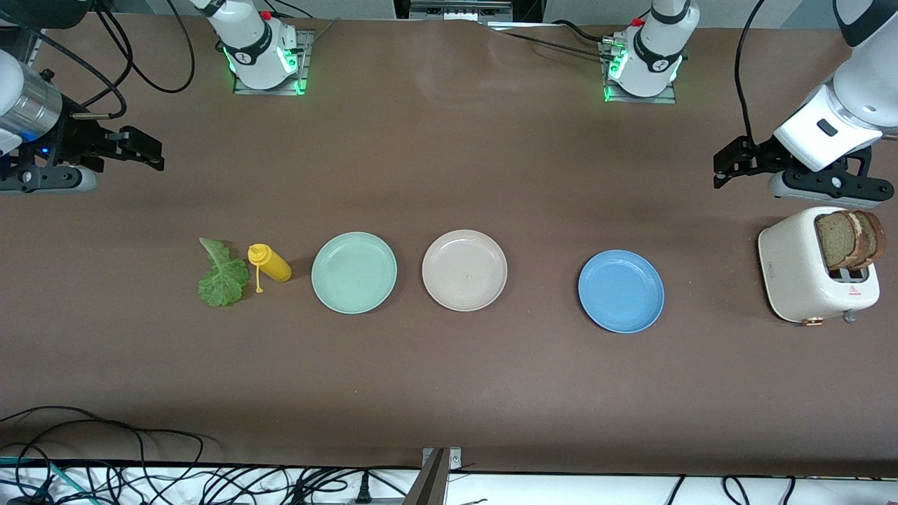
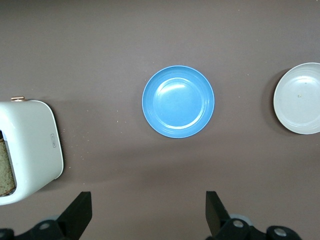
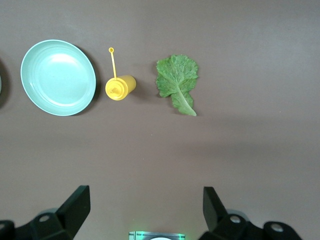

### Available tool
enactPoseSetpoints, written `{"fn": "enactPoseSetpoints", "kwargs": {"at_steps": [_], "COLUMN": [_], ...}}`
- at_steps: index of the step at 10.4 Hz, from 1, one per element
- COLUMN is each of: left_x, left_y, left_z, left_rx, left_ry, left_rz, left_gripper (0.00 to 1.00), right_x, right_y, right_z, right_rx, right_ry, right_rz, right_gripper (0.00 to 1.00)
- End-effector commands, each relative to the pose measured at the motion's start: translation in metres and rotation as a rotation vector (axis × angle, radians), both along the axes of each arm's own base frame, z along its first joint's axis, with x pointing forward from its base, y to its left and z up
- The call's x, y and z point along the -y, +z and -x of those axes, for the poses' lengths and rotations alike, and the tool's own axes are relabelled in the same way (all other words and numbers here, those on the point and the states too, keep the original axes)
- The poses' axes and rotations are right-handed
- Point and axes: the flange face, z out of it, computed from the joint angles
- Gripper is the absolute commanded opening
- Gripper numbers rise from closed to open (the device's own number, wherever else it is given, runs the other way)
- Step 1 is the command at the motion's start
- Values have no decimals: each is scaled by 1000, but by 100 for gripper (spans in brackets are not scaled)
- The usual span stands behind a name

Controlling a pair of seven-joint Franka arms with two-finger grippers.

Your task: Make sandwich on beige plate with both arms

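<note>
Bare beige plate, sandwich parts still apart

Beige plate point(image 1: 464, 270) sits between mint-green plate point(image 1: 354, 272) and blue plate point(image 1: 621, 291); lettuce leaf point(image 1: 223, 273) lies stem away from camera; bread slices point(image 1: 850, 239) stand upright in toaster point(image 1: 807, 277). Left gripper point(image 1: 729, 163) and right gripper point(image 1: 144, 151) hover released, empty.

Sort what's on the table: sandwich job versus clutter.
For the job: round pale beige plate; crinkled green lettuce leaf; brown bread slices in the white toaster.
Lying about: mint-green plate; blue plate; yellow squeeze bottle.
</note>
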Motion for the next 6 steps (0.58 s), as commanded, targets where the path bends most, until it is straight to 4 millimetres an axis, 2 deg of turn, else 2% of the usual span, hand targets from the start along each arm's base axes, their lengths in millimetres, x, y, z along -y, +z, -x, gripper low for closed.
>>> {"fn": "enactPoseSetpoints", "kwargs": {"at_steps": [1,6], "left_x": [-1,-1], "left_y": [5,5], "left_z": [1,1], "left_rx": [-2,-2], "left_ry": [-16,-18], "left_rz": [-22,-21], "left_gripper": [100,100], "right_x": [-1,4], "right_y": [8,7], "right_z": [0,-1], "right_rx": [7,3], "right_ry": [-2,10], "right_rz": [-1,-2], "right_gripper": [100,100]}}
